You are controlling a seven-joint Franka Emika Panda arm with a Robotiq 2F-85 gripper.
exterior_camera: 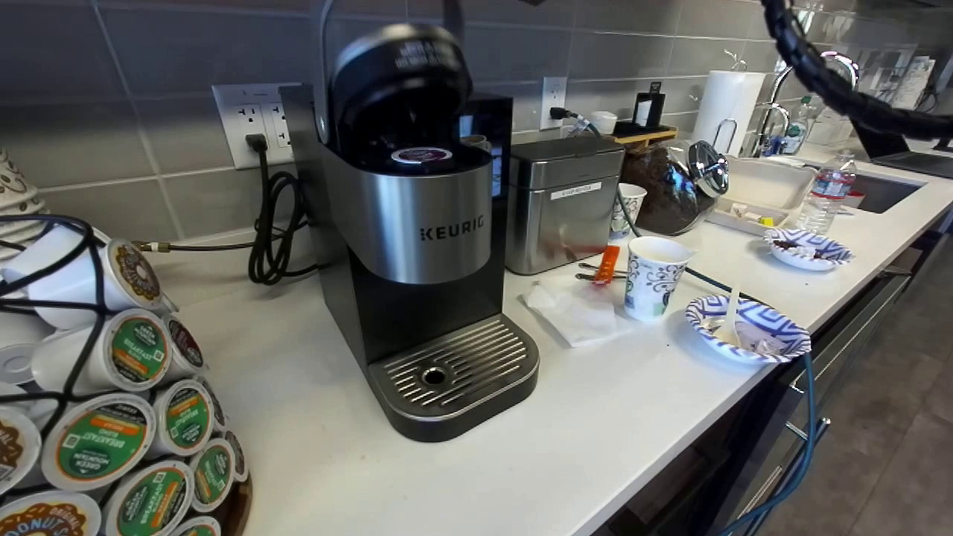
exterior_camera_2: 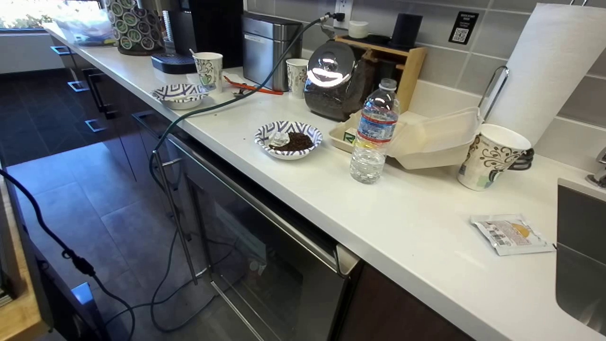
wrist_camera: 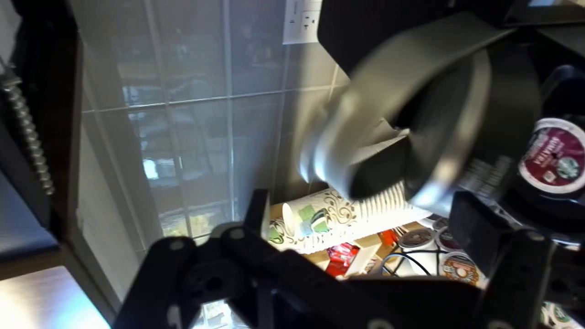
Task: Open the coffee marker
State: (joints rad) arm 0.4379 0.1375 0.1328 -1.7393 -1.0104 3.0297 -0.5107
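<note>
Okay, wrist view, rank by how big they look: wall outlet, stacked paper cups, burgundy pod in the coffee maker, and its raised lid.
Largest: raised lid, blurred
Then: stacked paper cups
Then: burgundy pod
Smallest: wall outlet, partly out of view

Nearness differs, so true sizes are unsure.

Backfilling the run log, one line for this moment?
Keurig coffee maker: lid raised, blurred | pod: visible inside | gripper: open, lid contact unclear

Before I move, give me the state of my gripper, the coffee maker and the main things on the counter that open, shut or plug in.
Gripper: open
Coffee maker: open, lid raised
Pod inside it: label up
Steel box: shut
Glass jar: shut
Takeout box: open
Water bottle: standing; can't tell if capped
Laptop: looks open
Wall plugs: two plugged in
</note>
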